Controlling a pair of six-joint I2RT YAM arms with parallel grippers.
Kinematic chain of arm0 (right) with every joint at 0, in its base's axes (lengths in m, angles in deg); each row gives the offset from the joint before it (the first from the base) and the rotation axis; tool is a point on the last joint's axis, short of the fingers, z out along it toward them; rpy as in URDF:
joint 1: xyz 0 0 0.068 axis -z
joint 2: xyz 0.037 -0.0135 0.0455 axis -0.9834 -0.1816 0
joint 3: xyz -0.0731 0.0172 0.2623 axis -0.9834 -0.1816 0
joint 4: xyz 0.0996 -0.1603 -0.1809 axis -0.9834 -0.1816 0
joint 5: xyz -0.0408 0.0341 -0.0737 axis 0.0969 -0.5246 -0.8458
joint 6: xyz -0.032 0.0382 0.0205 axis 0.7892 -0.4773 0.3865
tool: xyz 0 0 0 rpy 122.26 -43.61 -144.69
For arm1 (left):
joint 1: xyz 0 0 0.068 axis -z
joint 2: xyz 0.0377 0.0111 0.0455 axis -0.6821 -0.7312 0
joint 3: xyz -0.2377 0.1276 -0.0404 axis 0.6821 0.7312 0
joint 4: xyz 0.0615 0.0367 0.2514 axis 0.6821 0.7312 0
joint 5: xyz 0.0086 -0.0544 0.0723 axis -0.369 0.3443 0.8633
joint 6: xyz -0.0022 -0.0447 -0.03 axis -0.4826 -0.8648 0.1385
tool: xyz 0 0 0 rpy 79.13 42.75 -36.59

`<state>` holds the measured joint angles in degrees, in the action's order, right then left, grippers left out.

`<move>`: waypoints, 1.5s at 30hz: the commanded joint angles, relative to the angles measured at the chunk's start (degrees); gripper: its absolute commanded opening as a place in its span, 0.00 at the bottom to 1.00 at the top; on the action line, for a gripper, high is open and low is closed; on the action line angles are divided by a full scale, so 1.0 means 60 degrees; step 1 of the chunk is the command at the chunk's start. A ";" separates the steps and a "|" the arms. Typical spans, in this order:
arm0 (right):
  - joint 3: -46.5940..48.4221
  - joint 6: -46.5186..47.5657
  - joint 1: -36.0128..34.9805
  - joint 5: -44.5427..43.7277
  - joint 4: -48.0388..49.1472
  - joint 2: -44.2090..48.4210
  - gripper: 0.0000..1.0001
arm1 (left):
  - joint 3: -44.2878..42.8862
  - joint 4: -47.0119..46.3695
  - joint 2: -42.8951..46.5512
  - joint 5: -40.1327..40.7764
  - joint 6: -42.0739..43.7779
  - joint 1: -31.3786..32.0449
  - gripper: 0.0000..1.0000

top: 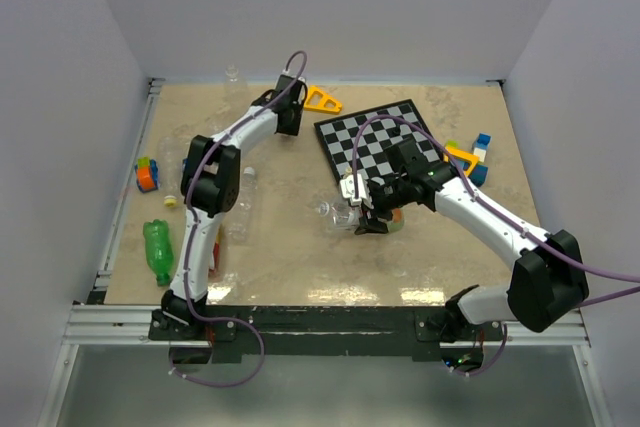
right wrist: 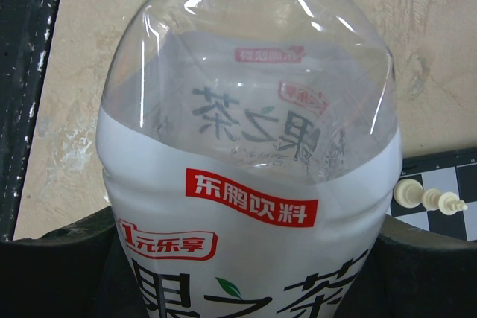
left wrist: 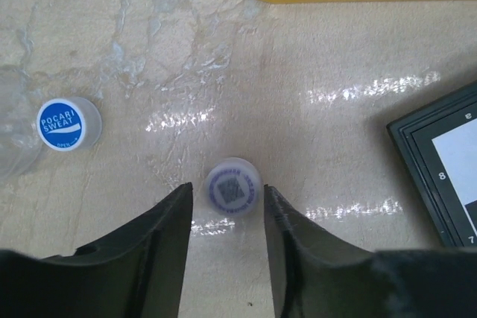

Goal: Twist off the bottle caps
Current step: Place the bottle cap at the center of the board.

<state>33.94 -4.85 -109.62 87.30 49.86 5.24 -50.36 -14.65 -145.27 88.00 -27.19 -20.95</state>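
where it rests, cap [left wrist: 67,124] reads pocari sweat

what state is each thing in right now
left gripper: slightly open, fingers either side of the white cap
white cap: off any bottle, flat on the table
blue cap: off any bottle, flat on the table, top up
right gripper: shut on the labelled bottle
labelled bottle: held, on its side
green bottle: lying on its side

Bright, even overhead light throws white glare streaks on the tabletop [left wrist: 358,91] just beyond the left gripper [left wrist: 227,202], whose near fingers [left wrist: 149,258] look soft, and sheen across the close-up bottle [right wrist: 246,94].
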 commanded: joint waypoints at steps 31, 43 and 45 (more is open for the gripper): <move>0.0243 -0.0300 0.0092 0.0872 0.0173 -0.0005 0.09 | 1.1006 -0.4296 1.4641 -0.6978 -0.2070 0.0014 1.00; 0.0199 -0.0403 0.0092 0.0813 0.0261 -0.0151 0.10 | 1.2707 -0.5467 1.6049 -0.7889 -0.3610 0.0336 1.00; 0.0199 -0.0417 0.0092 0.0813 0.0276 -0.0166 0.09 | 1.2869 -0.5555 1.6035 -0.7787 -0.3669 0.0482 1.00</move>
<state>33.94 -6.35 -109.36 90.06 50.10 4.65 24.96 -42.94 -49.47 42.91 -45.97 -19.50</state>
